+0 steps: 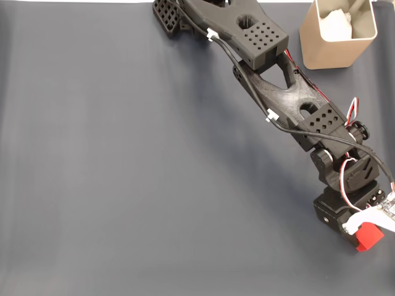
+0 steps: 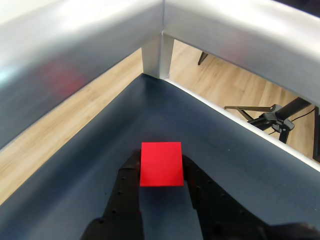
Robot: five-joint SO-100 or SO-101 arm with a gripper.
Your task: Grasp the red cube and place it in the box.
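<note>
Tabletop [image 1: 123,154] is dark grey. Arm [image 1: 278,92] runs diagonally from top centre to lower right in the fixed view. Claw [image 2: 161,172] is closed on the red cube [image 2: 161,164], one finger [image 2: 127,185] at each side; contact looks firm, though partly shadowed. Cube sits near the tabletop's corner. Box [image 1: 336,34] stands top right, well apart.

A black arm [image 1: 281,92] reaches from the far edge of the grey bench [image 1: 123,172] down toward the near right corner. There the end effector [image 1: 364,237] sits over the red cube [image 1: 370,237], though its fingers are hidden. The tan box [image 1: 336,37] stands at the far right, holding something pale.
</note>
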